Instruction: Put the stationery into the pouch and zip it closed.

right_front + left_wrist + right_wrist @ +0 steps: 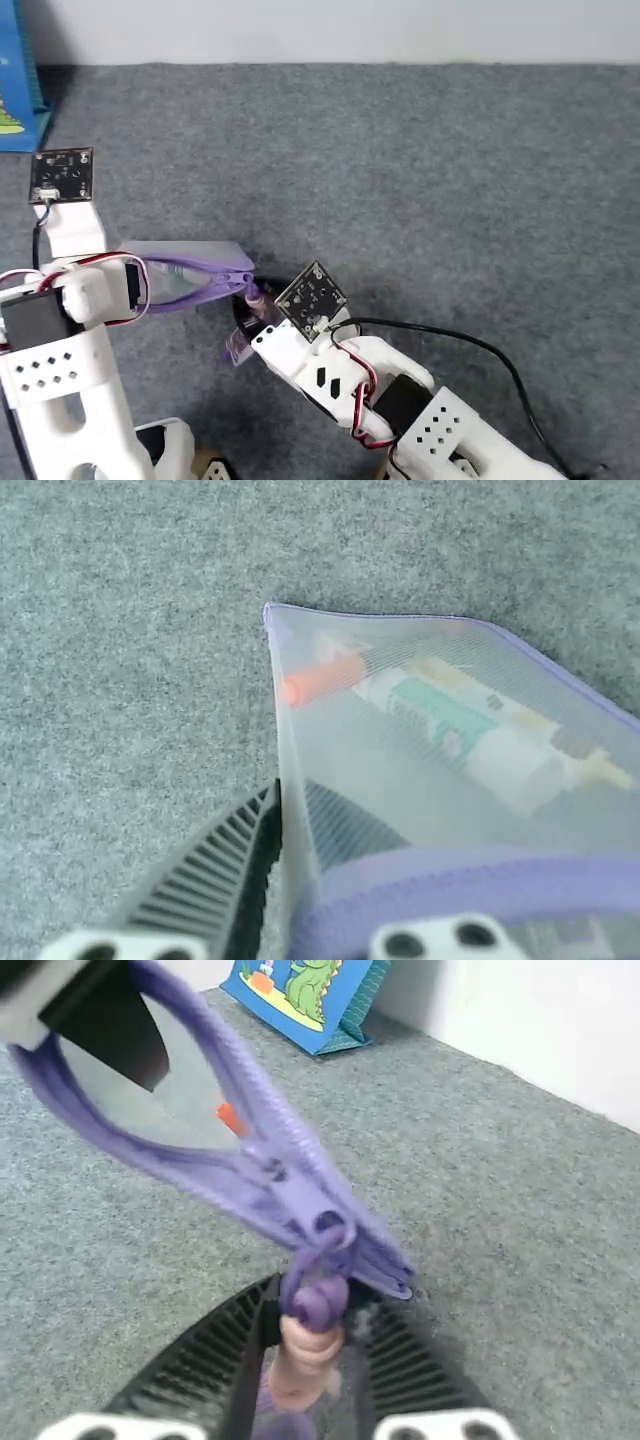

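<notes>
A translucent pouch [190,272] with a purple zip edge is held just above the grey mat. Inside it lie an orange-capped pen [325,678] and a white-and-green tube [470,730]. My left gripper [290,880] is shut on the pouch's wall near the zip edge [470,880]. My right gripper [312,1332] is shut on the zipper pull [312,1305], a purple and pink beaded cord hanging from the slider [322,1225]. Behind the slider the pouch's mouth [150,1100] gapes. In the high view the right gripper [248,305] sits at the pouch's right tip.
A blue box with a dinosaur print [15,90] stands at the back left, also in the right wrist view [305,990]. Grey mat [450,180] stretches bare to the right and back. A white wall [320,30] borders the far edge.
</notes>
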You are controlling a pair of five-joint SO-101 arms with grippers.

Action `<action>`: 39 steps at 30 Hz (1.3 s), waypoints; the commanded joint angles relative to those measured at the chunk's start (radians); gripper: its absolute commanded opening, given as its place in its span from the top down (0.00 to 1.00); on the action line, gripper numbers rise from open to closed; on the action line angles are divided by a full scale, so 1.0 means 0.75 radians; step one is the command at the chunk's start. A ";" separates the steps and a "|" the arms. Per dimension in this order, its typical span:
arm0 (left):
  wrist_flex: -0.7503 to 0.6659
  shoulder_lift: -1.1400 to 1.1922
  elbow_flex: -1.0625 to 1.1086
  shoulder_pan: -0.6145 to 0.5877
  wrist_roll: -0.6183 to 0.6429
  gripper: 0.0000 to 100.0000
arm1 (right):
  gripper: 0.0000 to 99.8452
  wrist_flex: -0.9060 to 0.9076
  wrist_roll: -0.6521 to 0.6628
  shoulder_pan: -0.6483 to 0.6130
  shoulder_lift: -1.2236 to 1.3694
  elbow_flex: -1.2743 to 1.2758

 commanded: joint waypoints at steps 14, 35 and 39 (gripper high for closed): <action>-0.076 0.010 0.003 0.006 0.000 0.96 | 0.98 0.271 0.076 -0.013 -0.126 -0.014; -0.072 0.008 0.003 0.006 0.000 0.96 | 0.88 0.437 0.072 -0.017 -0.359 -0.010; -0.072 0.008 0.003 0.006 0.000 0.96 | 0.81 0.437 0.031 -0.017 -0.359 -0.012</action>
